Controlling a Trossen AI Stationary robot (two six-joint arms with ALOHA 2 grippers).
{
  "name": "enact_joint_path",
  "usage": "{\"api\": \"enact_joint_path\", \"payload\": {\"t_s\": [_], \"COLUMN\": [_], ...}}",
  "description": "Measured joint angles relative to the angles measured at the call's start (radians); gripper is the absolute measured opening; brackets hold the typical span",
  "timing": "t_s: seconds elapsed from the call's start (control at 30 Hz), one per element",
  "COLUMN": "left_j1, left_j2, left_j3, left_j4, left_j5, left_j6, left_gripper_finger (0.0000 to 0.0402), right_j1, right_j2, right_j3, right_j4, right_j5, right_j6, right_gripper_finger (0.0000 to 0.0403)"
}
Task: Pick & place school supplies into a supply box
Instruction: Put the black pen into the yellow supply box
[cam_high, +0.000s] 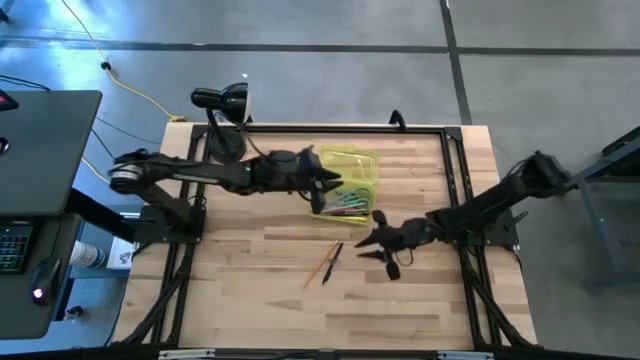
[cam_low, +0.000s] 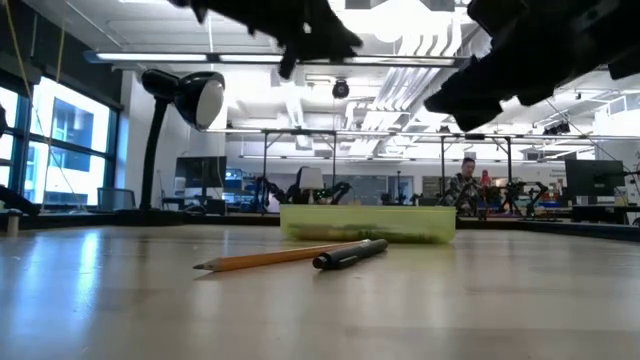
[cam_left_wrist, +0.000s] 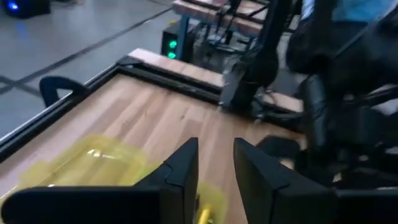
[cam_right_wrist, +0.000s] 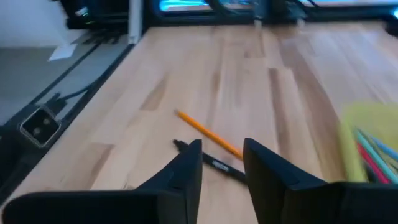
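The supply box (cam_high: 356, 170) is a translucent yellow-green case lying open near the table's far edge, with several coloured pens (cam_high: 348, 205) in it. An orange pencil (cam_high: 318, 268) and a black pen (cam_high: 332, 260) lie side by side flat on the wood, near the middle of the table. My left gripper (cam_left_wrist: 216, 155) hovers open over the box, well above it, with nothing between its fingers. My right gripper (cam_right_wrist: 222, 155) is open just to the right of the pencil (cam_right_wrist: 205, 134) and pen (cam_right_wrist: 219, 165), above the table and pointing at them.
A black desk lamp (cam_high: 222, 105) stands at the table's far left corner. A black rail frame (cam_high: 455, 170) runs along the far and side edges. Bare wood (cam_high: 300, 320) stretches from the pencil and pen toward the near edge. A person (cam_low: 465, 185) sits in the room behind.
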Motion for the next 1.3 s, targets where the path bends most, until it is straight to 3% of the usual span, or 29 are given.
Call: {"api": "enact_joint_path", "payload": {"t_s": [0.3, 0.47, 0.8, 0.93, 1.1, 1.3], "left_j1": [-0.008, -0.025, -0.054, -0.054, -0.053, -0.053], "left_j2": [-0.096, -0.088, -0.086, -0.086, -0.086, -0.086], "left_j3": [-0.001, -0.001, -0.001, -0.001, -0.001, -0.001], "left_j4": [-0.111, -0.141, -0.197, -0.233, -0.283, -0.309], "left_j5": [0.087, 0.088, 0.14, 0.166, 0.166, 0.166], "left_j6": [-0.024, -0.029, -0.055, -0.055, -0.075, -0.081], "left_gripper_finger": [0.0125, 0.0122, 0.0122, 0.0122, 0.0122, 0.0122], "right_j1": [-0.013, -0.052, -0.089, -0.095, -0.105, -0.079], "right_j2": [0.289, 0.415, 0.566, 0.567, 0.568, 0.567], "right_j3": [0.021, 0.142, 0.433, 0.456, 0.439, 0.341], "right_j4": [0.31, 0.197, -0.301, -0.332, -0.315, -0.165], "right_j5": [-0.112, -0.129, -0.14, -0.192, -0.273, -0.173], "right_j6": [-0.198, -0.204, -0.327, -0.328, -0.16, -0.103], "right_gripper_finger": [0.0143, 0.0143, 0.0137, 0.0137, 0.0137, 0.0137]}}
